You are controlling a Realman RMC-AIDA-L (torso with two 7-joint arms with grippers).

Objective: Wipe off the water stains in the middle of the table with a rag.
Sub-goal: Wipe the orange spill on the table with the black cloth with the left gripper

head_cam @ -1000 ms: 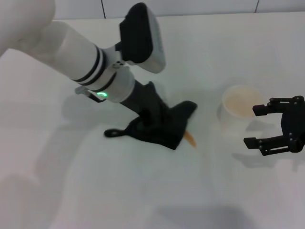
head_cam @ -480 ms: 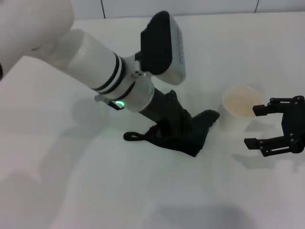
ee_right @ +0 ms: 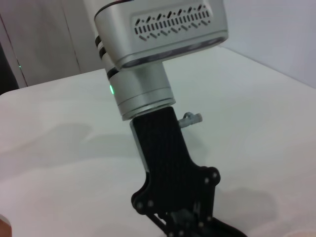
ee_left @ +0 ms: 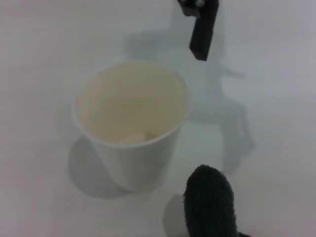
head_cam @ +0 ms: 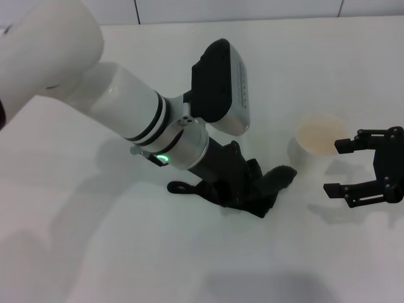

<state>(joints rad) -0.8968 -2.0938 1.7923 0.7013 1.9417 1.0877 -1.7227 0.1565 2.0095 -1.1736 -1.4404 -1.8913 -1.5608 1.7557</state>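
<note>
Here, rag [head_cam: 249, 192] bunched flat on white tabletop [head_cam: 95, 252], near middle, thin black loop [head_cam: 178, 187] trailing off its left corner. One rounded fold of cloth pokes toward the cup, seen close in left wrist view, near but apart from cup base. Left tool [head_cam: 235, 184] pressed down into rag, fingers buried in the cloth and pinched on it; right wrist view shows its black linkage standing on the dark fabric. No orange blot in sight; likely under cloth, cannot tell. Translucent whitish cup [head_cam: 317, 142] upright just right of rag, pale residue at bottom. Right tool [head_cam: 339, 165] hovering just right of cup, jaws spread wide, holding nothing, one fingertip [ee_left: 200, 38] visible beyond cup in left wrist view.
</note>
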